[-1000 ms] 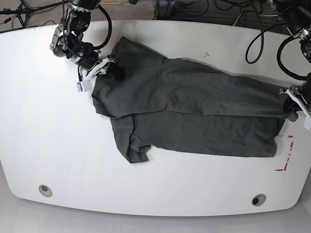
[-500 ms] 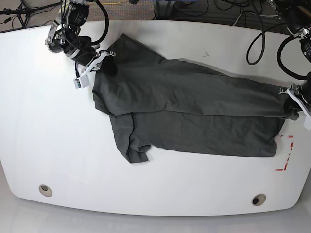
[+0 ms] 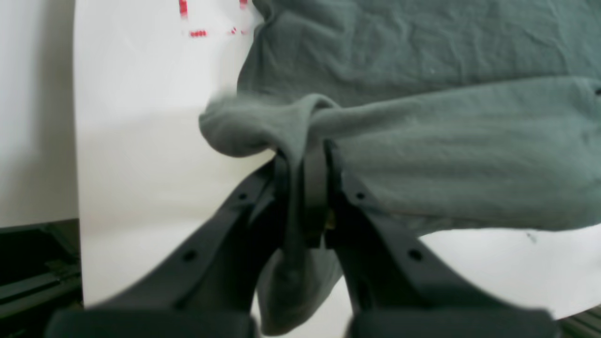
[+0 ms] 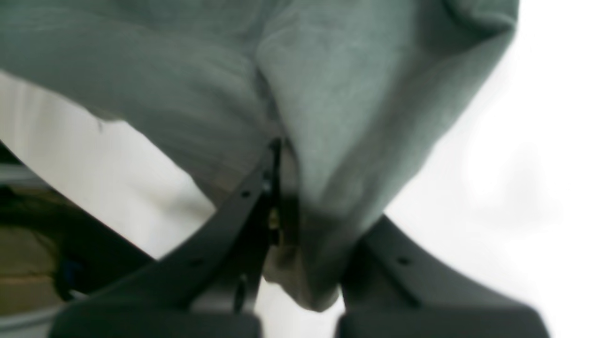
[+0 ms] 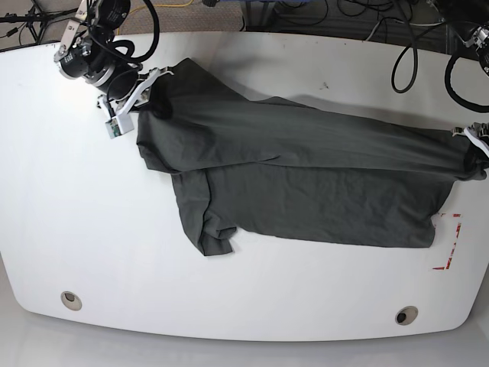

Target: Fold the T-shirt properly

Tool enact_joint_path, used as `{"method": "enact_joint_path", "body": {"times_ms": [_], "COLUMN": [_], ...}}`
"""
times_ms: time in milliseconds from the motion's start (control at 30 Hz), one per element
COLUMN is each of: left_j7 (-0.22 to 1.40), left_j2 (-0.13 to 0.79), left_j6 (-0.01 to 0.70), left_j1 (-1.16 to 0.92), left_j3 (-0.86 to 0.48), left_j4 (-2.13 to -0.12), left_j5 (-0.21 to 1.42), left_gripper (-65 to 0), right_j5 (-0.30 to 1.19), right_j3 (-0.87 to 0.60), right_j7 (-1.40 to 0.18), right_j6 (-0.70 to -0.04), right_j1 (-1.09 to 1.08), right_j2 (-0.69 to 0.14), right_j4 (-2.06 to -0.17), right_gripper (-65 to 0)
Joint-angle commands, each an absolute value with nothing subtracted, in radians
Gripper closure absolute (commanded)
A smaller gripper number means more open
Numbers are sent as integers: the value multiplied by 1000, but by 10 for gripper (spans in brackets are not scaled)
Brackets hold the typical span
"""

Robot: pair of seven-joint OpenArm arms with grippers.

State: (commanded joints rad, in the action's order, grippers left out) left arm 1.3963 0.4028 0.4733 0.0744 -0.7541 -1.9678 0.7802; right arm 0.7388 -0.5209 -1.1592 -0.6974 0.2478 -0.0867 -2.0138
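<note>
Charcoal-grey cloth is what you have in both sets of jaws. Your left gripper (image 3: 305, 188) is clenched on a bunched edge of the T-shirt (image 5: 306, 176); in the left wrist view the fabric passes between the two dark fingers (image 3: 357, 206), spills out below them, and rolls into a soft fold just beyond the tips. Red marks (image 3: 197, 33) lie on the white table (image 3: 141, 141) ahead of those jaws, off to one side.

Your right gripper (image 4: 281, 188) likewise grasps a gathered fold, with cloth draped over and hanging between its fingers (image 4: 244, 202).

From the base view, the T-shirt stretches taut between the two grippers as a folded-over band, while the lower layer lies flat on the table with one sleeve (image 5: 214, 237) crumpled at its near edge.
</note>
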Motion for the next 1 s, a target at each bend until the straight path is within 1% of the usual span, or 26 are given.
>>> {"method": "enact_joint_path", "body": {"times_ms": [100,233,333,400,433,533,633,800,867,1000], "left_j7": [1396,1396,1396,1396,1396,1396,1396,1396,1396,1396], "left_j2": [378,335,308,289,269,231,183,134,111,102], "left_j6": [437,381,363,361,361,361,361,361,361,361], "left_j1": [147,262,325,360,394,452,501,587,641,723], "left_j3": [-723,-618,-570,-541,-515,-490,-487,-483,-483,-476], "left_j4": [-1966,-1963,-1962,-1962,-1962,-1962,-1962,-1962,-1963,-1963], "left_j5": [782,774,737,700,664,602,552,467,414,354], "left_gripper": [-6,-7,-8,-8,-8,-8,-8,-8,-8,-8], "right_j5": [737,731,731,731,731,733,733,733,733,733], "right_j3": [-521,-522,-522,-521,-521,-518,-513,-507,-473,-414], "right_j7": [-1159,-1159,-1159,-1159,-1159,-1159,-1159,-1159,-1159,-1159], "right_j6": [-698,-698,-698,-698,-698,-698,-698,-698,-698,-698], "right_j1": [197,96,31,-7,-44,-108,-180,-292,-367,-479], "right_j2": [-120,-189,-243,-272,-302,-352,-398,-464,-512,-570], "right_j4": [-2012,-1991,-1956,-1933,-1910,-1873,-1833,-1756,-1713,-1666], "right_gripper": [0,0,0,0,0,0,0,0,0,0]}}
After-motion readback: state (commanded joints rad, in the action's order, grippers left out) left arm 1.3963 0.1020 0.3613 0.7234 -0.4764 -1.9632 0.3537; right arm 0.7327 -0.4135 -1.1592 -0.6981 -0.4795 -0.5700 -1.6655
